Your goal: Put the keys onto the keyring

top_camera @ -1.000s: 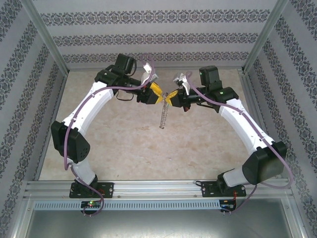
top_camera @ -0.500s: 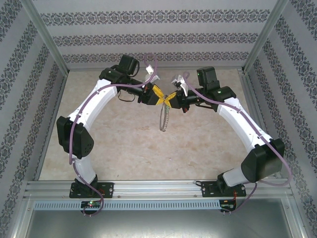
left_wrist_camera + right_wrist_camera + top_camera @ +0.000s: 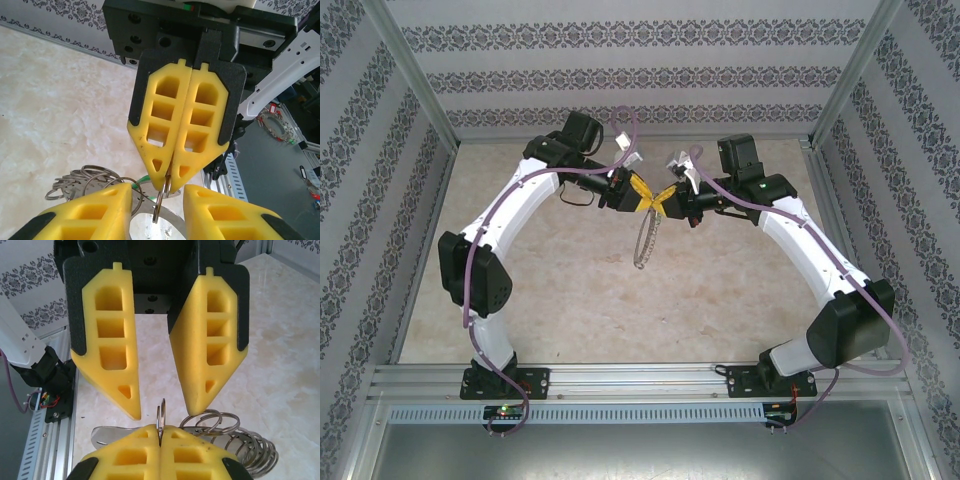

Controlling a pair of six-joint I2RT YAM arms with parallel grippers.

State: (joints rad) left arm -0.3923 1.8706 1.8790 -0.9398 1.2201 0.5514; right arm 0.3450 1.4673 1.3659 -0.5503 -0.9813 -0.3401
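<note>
Above the pale marbled tabletop [image 3: 570, 290] we find the right pincer [image 3: 160, 432] clamped shut on the keyring [image 3: 645, 240], whose coils dangle beneath its tips, seemingly to steady it for the left pincer [image 3: 162, 407], jaws part-open astride its wire, gripping nothing.

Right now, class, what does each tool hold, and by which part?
The right tool pinches the keyring by its thin loop; the left tool holds nothing.

The keyring [image 3: 645, 240] hangs above the table [image 3: 570, 300], its top caught in the right gripper [image 3: 666, 200] just to its right. The left gripper [image 3: 641, 193] comes in just left of the keyring's top, one finger either side of the wire.
</note>
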